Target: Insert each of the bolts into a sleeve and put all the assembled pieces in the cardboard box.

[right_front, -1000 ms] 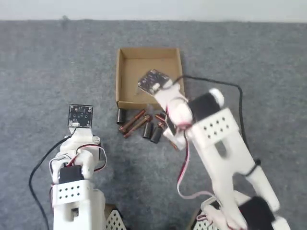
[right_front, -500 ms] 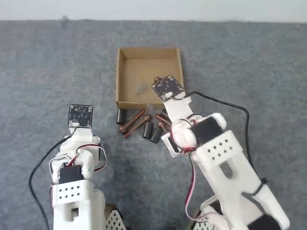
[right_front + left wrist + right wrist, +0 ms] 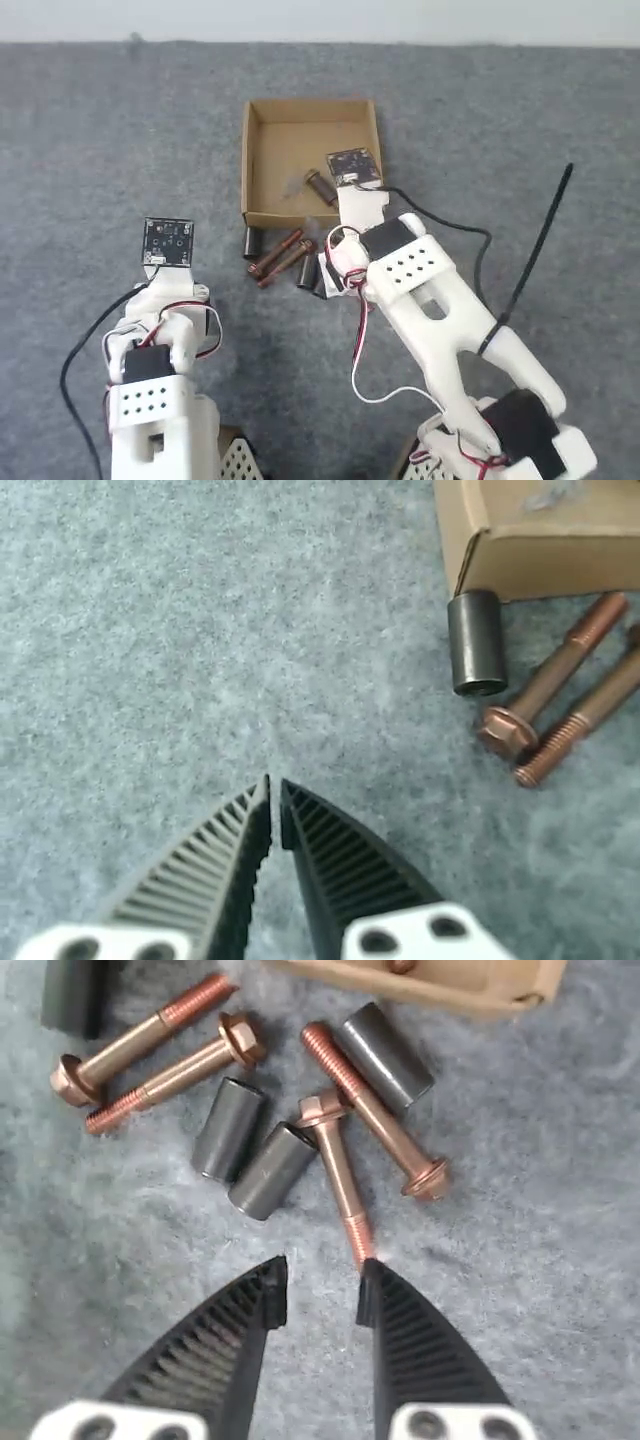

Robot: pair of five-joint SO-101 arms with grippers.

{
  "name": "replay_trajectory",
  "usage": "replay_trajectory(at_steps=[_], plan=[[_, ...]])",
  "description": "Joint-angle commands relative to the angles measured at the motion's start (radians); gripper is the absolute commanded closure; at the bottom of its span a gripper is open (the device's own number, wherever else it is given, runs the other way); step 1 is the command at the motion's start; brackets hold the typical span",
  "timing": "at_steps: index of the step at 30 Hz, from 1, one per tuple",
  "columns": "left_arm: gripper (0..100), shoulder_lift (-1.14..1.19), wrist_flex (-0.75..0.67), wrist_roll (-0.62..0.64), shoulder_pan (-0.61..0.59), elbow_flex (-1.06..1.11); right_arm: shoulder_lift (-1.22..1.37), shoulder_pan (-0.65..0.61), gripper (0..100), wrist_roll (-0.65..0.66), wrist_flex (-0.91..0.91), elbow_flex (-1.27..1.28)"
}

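The cardboard box (image 3: 257, 160) holds one sleeve with a bolt in it (image 3: 320, 187). In front of the box lies a pile: copper bolts (image 3: 276, 255) and dark sleeves (image 3: 252, 243). My right gripper (image 3: 320, 1285) is open just above the carpet, its tips either side of the threaded end of a bolt (image 3: 340, 1175). Close by lie two sleeves (image 3: 228, 1128) (image 3: 272, 1170), a third sleeve (image 3: 385, 1055) and a long bolt (image 3: 375, 1110). My left gripper (image 3: 275, 788) is shut on nothing over bare carpet, short of a sleeve (image 3: 474, 642) and two bolts (image 3: 555, 675).
Grey carpet covers the whole table. The right arm (image 3: 410, 270) stretches over the pile's right side and hides part of it. The left arm (image 3: 165, 300) stands to the left of the pile. A black cable (image 3: 530, 260) sticks up at the right.
The right arm has turned and come down over the pile, and a bolt-in-sleeve piece now shows lying in the box. The left arm has not moved.
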Motion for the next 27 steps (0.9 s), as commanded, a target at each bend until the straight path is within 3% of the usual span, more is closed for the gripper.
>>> replay_trajectory(at_steps=[1,5,15,27], plan=[[99,0.005,-0.015,-0.005,-0.003,-0.016,-0.041,-0.01,88.0,-0.032,-0.018,-0.009],[99,0.005,-0.015,-0.005,-0.003,-0.016,-0.025,-0.035,88.0,-0.137,-0.088,0.021],[99,0.005,-0.017,-0.005,-0.002,-0.016,0.101,-0.127,87.9,-0.241,-0.248,0.04],[99,0.005,-0.018,-0.005,-0.002,-0.016,0.282,-0.12,87.9,-0.255,-0.257,-0.048]])
